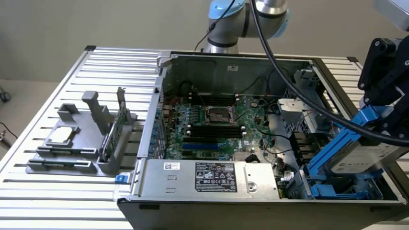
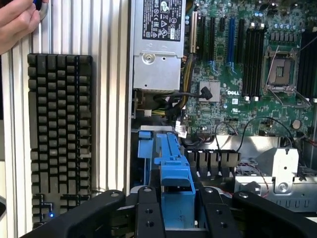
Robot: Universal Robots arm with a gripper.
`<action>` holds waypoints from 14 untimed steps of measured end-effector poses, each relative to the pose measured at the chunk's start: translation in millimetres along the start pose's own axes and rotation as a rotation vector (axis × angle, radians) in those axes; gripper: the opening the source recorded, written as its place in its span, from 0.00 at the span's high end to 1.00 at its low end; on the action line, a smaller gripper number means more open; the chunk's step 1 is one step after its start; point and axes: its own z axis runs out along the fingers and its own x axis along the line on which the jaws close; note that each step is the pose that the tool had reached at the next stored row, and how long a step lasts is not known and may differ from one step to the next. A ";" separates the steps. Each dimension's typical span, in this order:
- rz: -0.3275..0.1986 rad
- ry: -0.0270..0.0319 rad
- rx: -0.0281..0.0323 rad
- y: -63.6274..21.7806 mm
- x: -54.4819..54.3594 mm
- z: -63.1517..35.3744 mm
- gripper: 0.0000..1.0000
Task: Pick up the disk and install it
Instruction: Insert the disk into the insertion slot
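The disk (image 1: 363, 157), silver-grey with a pale label and blue rails, hangs tilted over the open computer case (image 1: 191, 62) at the exterior view's right. Its lower end sits just above the blue drive bay brackets (image 1: 329, 190) in the case's near corner. My gripper (image 1: 378, 135) is shut on the disk's upper end. In the wrist view the black fingers (image 2: 148, 213) clamp either side of the disk's blue rail (image 2: 174, 173), with the bay's blue bracket (image 2: 144, 148) beyond it.
Inside the case lie the motherboard (image 1: 211, 124) and a silver power supply (image 1: 211, 178). A grey holder (image 1: 83, 143) with a chip and a green card stands at the exterior view's left. A black keyboard (image 2: 59, 134) and a person's hand (image 2: 17, 22) are beside the case.
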 end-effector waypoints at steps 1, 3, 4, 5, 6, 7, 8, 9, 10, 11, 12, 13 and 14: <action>-0.003 -0.0020 -0.0001 0.0 0.1 0.7 0.67; -0.008 -0.0075 -0.0003 -0.1 0.2 1.6 0.67; -0.010 -0.0103 -0.0003 0.0 0.3 2.2 0.67; -0.011 -0.0118 -0.0003 0.0 0.6 2.3 0.67; -0.011 -0.0121 -0.0004 0.0 0.6 2.4 0.67; -0.011 -0.0121 -0.0004 0.0 0.6 2.4 0.67; -0.011 -0.0121 -0.0004 0.0 0.6 2.4 0.67; -0.011 -0.0121 -0.0003 -0.1 0.6 2.7 0.67; -0.011 -0.0123 -0.0003 0.0 0.7 3.0 0.67; -0.011 -0.0123 -0.0003 0.0 0.8 3.4 0.67; -0.011 -0.0122 -0.0003 0.0 1.1 3.8 0.67; -0.011 -0.0122 -0.0003 0.0 1.5 4.2 0.67; -0.011 -0.0121 -0.0002 0.0 2.0 4.4 0.67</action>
